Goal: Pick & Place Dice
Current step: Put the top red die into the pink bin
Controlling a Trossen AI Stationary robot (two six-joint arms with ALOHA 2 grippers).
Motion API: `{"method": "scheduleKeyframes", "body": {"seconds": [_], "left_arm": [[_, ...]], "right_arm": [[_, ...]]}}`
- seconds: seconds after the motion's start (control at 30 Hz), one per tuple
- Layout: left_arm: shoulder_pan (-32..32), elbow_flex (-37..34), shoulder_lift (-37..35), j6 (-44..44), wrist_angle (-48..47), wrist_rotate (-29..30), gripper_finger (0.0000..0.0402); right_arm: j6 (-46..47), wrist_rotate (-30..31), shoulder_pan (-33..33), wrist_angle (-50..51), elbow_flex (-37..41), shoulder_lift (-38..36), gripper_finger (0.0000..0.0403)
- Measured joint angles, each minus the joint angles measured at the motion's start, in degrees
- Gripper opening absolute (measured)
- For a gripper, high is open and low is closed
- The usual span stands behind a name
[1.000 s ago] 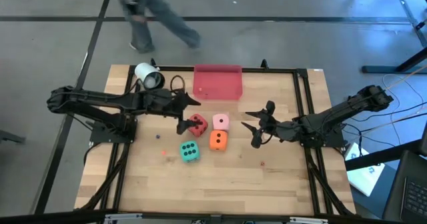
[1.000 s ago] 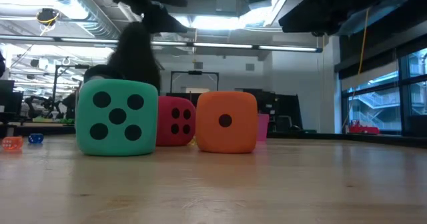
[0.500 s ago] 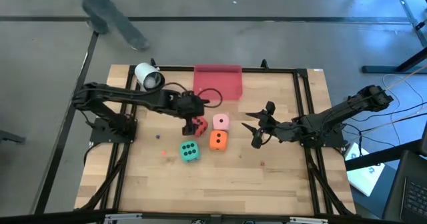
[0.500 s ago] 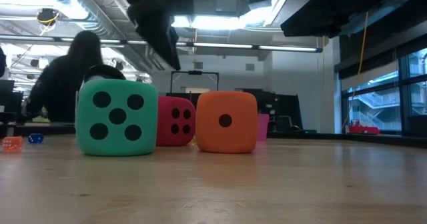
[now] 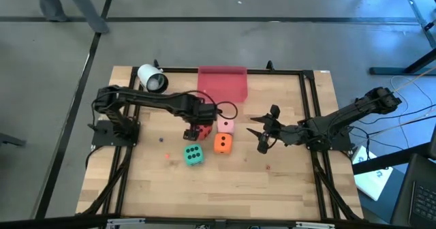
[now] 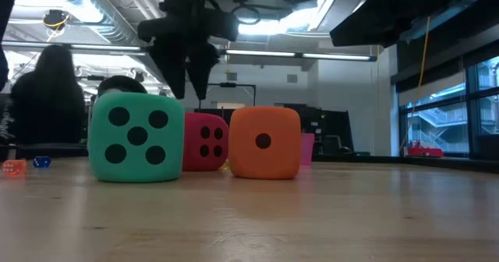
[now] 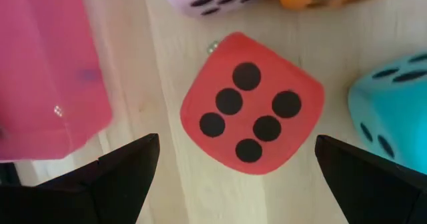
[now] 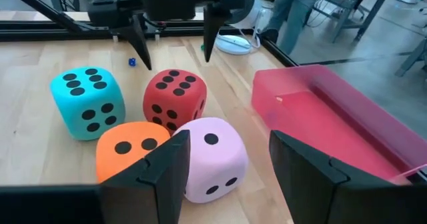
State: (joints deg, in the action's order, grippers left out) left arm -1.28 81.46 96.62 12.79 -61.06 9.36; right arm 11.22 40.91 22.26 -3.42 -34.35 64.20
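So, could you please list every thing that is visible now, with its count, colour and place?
soft red die with dark pips: one, red, table middle, directly under the left tool.
soft light pink die: one, pale pink, beside the red die, nearer the tray.
soft orange die: one, orange, next to the pink die.
soft green die: one, teal green, near the red die.
pink rectangular tray: one, pink, at the table's far edge.
white round object: one, white, far left corner.
wooden table: one, light wood.
person: one, dark clothing, behind the table.
left tool: open, hovering over the red die.
right tool: partly open, empty, waiting to the right of the dice.
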Motion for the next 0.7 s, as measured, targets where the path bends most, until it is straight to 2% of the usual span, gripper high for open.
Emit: {"method": "scheduleKeyframes", "body": {"seconds": [0.17, 0.3, 0.43, 0.7], "left_arm": [[0.15, 1.6, 2.19, 6.1, 0.05, 0.26, 0.0398], [0.24, 1.54, 3.12, 9.15, 0.82, 2.94, 0.0398], [0.22, 1.59, 3.47, 9.06, 1.01, 4.25, 0.0398], [-0.06, 1.57, 3.5, 3.94, 0.35, 6.48, 0.0398]], "right_arm": [[1.31, 0.65, 0.02, -0.09, 0.0, 0.0, 0.0206], [4.41, 6.89, 0.19, -0.62, 0.0, 0.0, 0.0206], [4.62, 10.66, 0.46, -0.62, 0.0, 0.0, 0.0206], [4.44, 10.72, 0.46, -0.6, 0.0, 0.0, 0.0206]]}}
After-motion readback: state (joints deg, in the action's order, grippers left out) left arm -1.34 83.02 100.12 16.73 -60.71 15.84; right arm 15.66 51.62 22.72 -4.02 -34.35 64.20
